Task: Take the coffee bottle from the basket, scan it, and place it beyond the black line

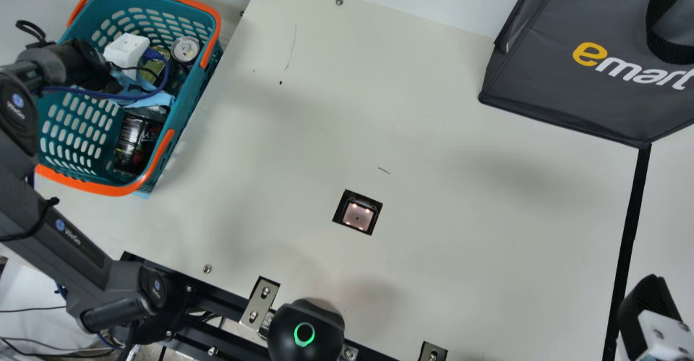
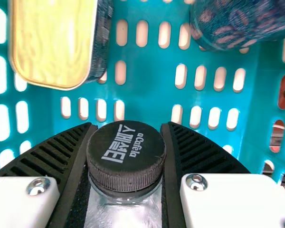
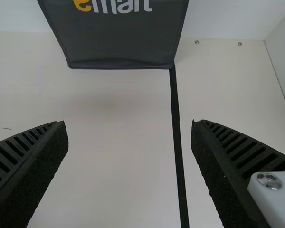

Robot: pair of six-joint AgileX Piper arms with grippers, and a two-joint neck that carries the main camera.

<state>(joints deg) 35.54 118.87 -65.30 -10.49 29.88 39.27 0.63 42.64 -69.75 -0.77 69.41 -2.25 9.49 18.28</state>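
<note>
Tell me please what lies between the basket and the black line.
The main view shows the scanner window set into the table between the basket and the black line, with a dark bag at the line's end.

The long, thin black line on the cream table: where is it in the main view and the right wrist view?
Main view: black line near the right edge, slanting down to the bottom.
Right wrist view: right of centre, running down between the fingers of the black-and-white right hand.
Shared landmark: the dark grey bag, at the line's upper end.
</note>
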